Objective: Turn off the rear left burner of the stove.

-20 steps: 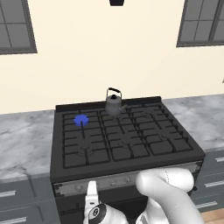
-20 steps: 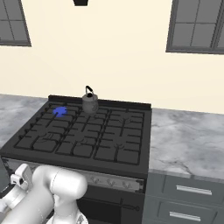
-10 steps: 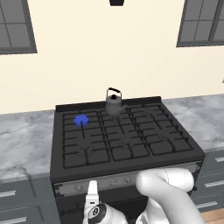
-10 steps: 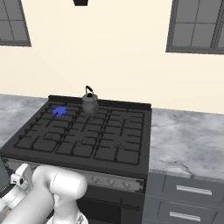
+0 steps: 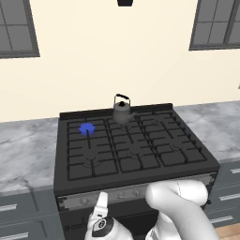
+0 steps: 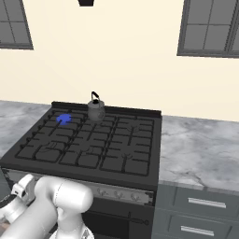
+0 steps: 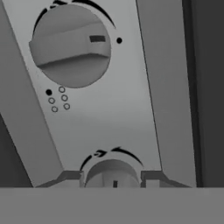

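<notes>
Gripper: low at the stove front strip, jaws either side of a knob; grip not discernible. Second knob beyond. Rear left burner: far left, blue flame lit. Kettle: far centre. Bench: grey marble, right.

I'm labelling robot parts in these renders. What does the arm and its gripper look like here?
The arm is glossy white with rounded, bulbous link shells. In the left base view a white wrist piece ends in a dark round disc with a pale ring on its face. No cables show. In the hand view the gripper appears as two small grey fingertips, angular and wedge-shaped.
</notes>
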